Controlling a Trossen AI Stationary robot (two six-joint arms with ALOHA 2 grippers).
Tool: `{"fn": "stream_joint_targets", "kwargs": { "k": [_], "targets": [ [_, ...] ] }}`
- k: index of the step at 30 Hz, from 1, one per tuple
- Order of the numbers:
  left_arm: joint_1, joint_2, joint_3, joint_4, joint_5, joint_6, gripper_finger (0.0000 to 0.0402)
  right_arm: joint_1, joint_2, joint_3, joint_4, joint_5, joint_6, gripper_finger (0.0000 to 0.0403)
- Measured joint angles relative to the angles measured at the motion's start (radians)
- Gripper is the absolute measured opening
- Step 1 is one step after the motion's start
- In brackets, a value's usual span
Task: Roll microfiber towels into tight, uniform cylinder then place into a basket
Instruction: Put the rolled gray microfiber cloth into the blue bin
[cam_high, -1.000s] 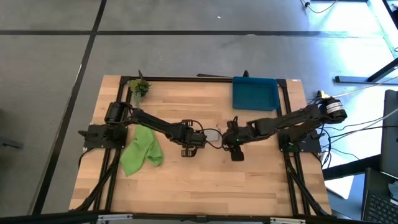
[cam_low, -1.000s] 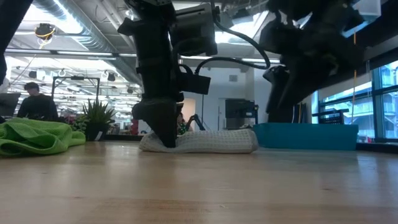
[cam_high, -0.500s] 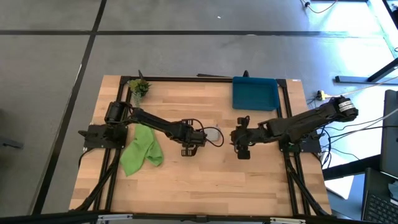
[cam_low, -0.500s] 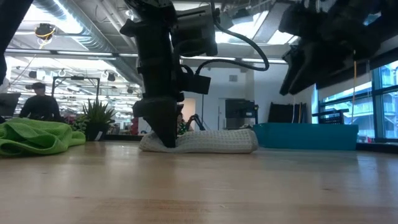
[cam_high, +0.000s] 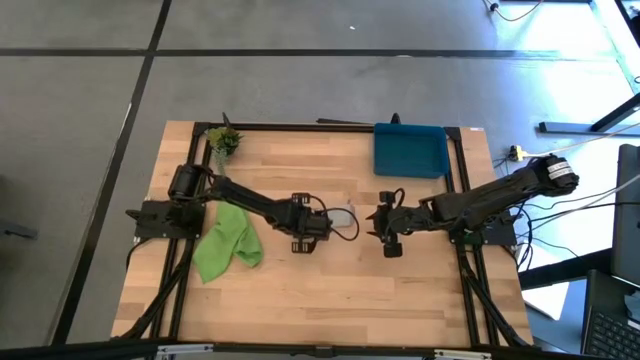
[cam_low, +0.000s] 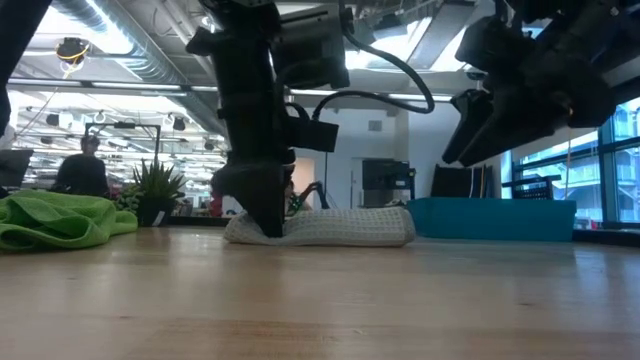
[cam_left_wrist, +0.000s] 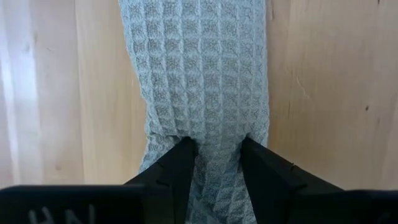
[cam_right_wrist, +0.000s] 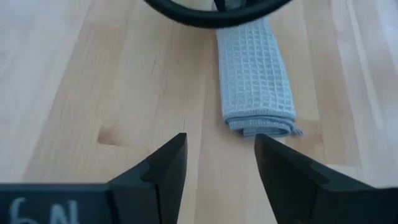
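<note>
Backing off, the right end effector (cam_high: 386, 240) hovers empty, half open. Left end effector (cam_left_wrist: 214, 163) pinches the rolled grey towel (cam_right_wrist: 255, 81), ready for the basket (cam_high: 409, 150).

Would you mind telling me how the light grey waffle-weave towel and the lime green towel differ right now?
The light grey waffle-weave towel is rolled into a cylinder; the lime green towel lies loosely crumpled. The left gripper is clamped on the grey one's end; nothing touches the green one. Both rest on the wooden table, outside the basket.
</note>
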Motion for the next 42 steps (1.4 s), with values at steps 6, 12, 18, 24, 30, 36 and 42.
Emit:
{"fn": "stream_joint_targets", "kwargs": {
  "k": [6, 12, 18, 24, 30, 36, 42],
  "targets": [
    [-0.017, 0.002, 0.000, 0.013, -0.037, 0.002, 0.0125, 0.000, 0.017, 0.000, 0.001, -0.001, -0.003, 0.0189],
    [-0.018, 0.002, 0.000, 0.012, -0.025, -0.015, 0.0125, 0.000, 0.017, 0.000, 0.014, -0.001, -0.002, 0.0189],
    [0.036, -0.003, 0.003, 0.011, 0.153, -0.025, 0.0125, 0.000, 0.017, 0.000, 0.022, -0.004, 0.007, 0.0189],
    [0.065, -0.005, 0.004, 0.014, 0.218, -0.021, 0.0125, -0.014, 0.017, 0.000, 0.060, -0.047, -0.038, 0.0189],
    [0.070, -0.005, 0.004, 0.013, 0.224, -0.021, 0.0125, -0.019, 0.018, 0.000, 0.101, -0.049, -0.055, 0.0189],
    [0.069, -0.005, 0.004, 0.013, 0.224, -0.021, 0.0125, -0.019, 0.018, 0.000, 0.101, -0.105, -0.055, 0.0193],
    [0.069, -0.005, 0.004, 0.012, 0.224, -0.021, 0.0125, -0.019, 0.018, 0.000, 0.107, -0.101, -0.058, 0.0227]
  ]
}}
